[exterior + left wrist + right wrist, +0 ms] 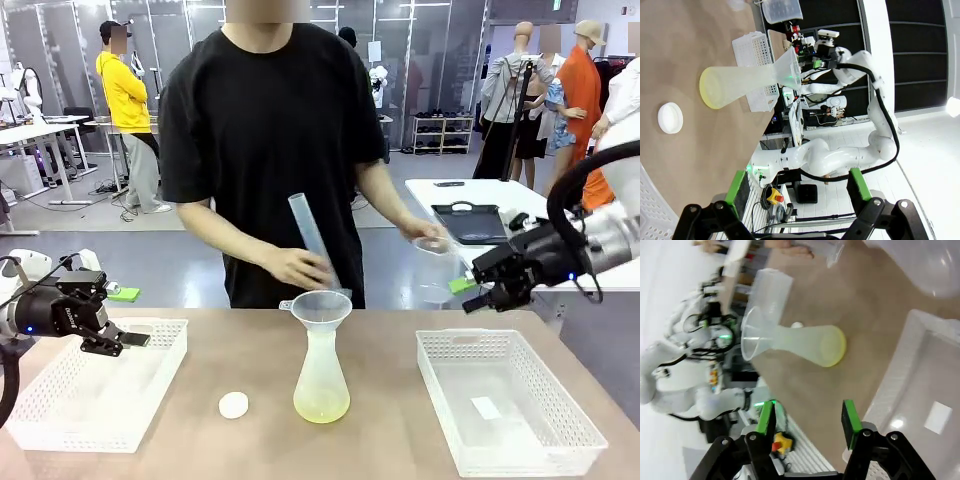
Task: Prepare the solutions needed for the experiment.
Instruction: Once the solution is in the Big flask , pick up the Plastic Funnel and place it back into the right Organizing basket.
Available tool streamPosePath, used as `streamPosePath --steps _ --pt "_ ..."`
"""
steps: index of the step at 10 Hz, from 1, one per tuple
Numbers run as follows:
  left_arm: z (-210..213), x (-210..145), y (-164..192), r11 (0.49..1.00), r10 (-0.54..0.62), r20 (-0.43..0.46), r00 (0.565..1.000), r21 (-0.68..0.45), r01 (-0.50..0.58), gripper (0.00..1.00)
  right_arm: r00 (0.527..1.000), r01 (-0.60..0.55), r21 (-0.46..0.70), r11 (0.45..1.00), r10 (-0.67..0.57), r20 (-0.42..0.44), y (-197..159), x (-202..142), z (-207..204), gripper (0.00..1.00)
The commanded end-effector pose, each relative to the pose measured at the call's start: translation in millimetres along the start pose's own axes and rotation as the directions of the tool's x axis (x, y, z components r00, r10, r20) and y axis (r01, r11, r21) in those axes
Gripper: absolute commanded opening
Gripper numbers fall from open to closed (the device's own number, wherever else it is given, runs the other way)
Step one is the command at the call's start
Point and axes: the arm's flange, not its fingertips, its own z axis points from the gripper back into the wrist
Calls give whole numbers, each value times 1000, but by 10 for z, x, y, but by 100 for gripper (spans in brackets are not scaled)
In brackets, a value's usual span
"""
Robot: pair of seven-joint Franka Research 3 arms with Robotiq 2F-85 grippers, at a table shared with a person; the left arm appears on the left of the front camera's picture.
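A person in a black T-shirt stands at the far side of a brown table [390, 400], facing two white robot arms. At the middle of the table a frosted conical flask [322, 365] stands upright. The solutions [322, 406], a shallow layer of pale yellow clear liquid, sit in its bottom. A translucent funnel [322, 306] rests in the flask's narrow neck.

One of the person's hands [293, 267] holds a tall clear graduated cylinder [308, 228] tilted, with its lower end just behind the funnel. The person's other hand [425, 232], farther right, grips the rim of a clear plastic beaker [437, 272] above the table's far edge.

A white mesh basket [70, 425] lies at the near left, and a second basket [500, 380] at the near right. A small white round disc [233, 405] lies on the table between the left basket and the flask.

The left gripper [120, 342] hovers over the left basket, its fingers spread wide with nothing between them. The right gripper [478, 293] hangs just right of the beaker, its fingers apart and pinching nothing.
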Motion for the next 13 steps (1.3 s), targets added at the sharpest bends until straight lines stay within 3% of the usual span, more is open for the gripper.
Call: streamPosePath --steps 1,4,7,9,13 --pt "-2 18 -27 1000 7 3 1000 3 -7 100 997 65 -197 978 -72 -31 359 53 -46 67" --pt "-2 18 -27 1000 7 3 1000 3 -7 100 992 110 -473 874 -127 -4 798 138 -237 67" --pt "-2 18 -27 1000 7 3 1000 3 -7 100 984 146 -627 765 -175 16 1008 104 -350 67" --pt "-2 18 -27 1000 7 3 1000 3 -7 100 991 115 -583 804 -136 8 935 119 -338 67" --pt "-2 18 -27 1000 7 3 1000 3 -7 100 991 115 -583 804 -136 8 935 119 -338 67"
